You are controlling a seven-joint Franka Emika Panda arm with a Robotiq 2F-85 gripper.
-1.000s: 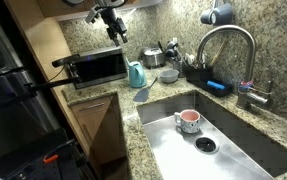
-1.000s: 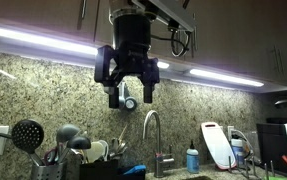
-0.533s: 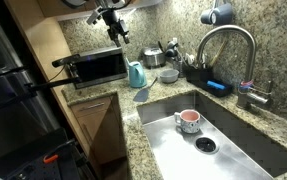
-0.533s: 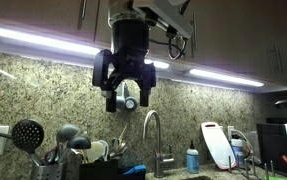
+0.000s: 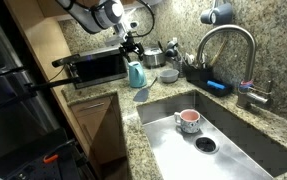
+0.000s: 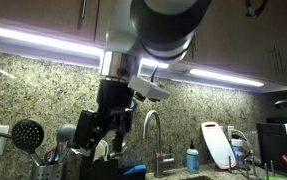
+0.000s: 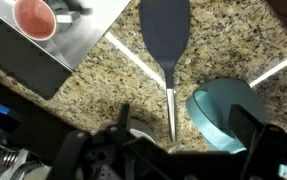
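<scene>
**Adjacent item: spatula.** The grey spatula (image 7: 168, 62) lies flat on the granite countertop (image 7: 88, 88). In the wrist view its handle end falls in the gap between the two fingers, nearer one finger than the other. Its blade points away, beyond the fingertips, toward the sink edge. Lying flat with the thin handle toward the gripper, it probably offers its narrowest part to the fingers.

**Gripper.** The gripper (image 7: 183, 125) hangs above the counter with its fingers spread wide. Nothing is between them and nothing is pinched. In an exterior view the gripper (image 5: 133, 48) sits above the counter items and clear of them. In an exterior view taken from low down, the gripper (image 6: 101, 140) shows the same wide spread, with the fingers pointing downward.

**Nearest item: teal vessel.** A teal vessel (image 7: 228, 115) stands upright on the counter just beside the spatula handle. In the wrist view it is partly covered by one finger. An exterior view shows the teal vessel (image 5: 136, 74) directly under the fingers. Whether it touches the handle cannot be determined.

**Further out.**
- Beyond the fingertips and off to one side, a pink cup (image 7: 35, 15) stands mouth up in the steel sink (image 7: 83, 35). It is well apart from the spatula.
- A toaster oven (image 5: 98, 68) stands at the back of the counter, near the teal vessel.
- The faucet (image 5: 226, 40) arches over the far side of the sink, well apart from the fingers.
</scene>
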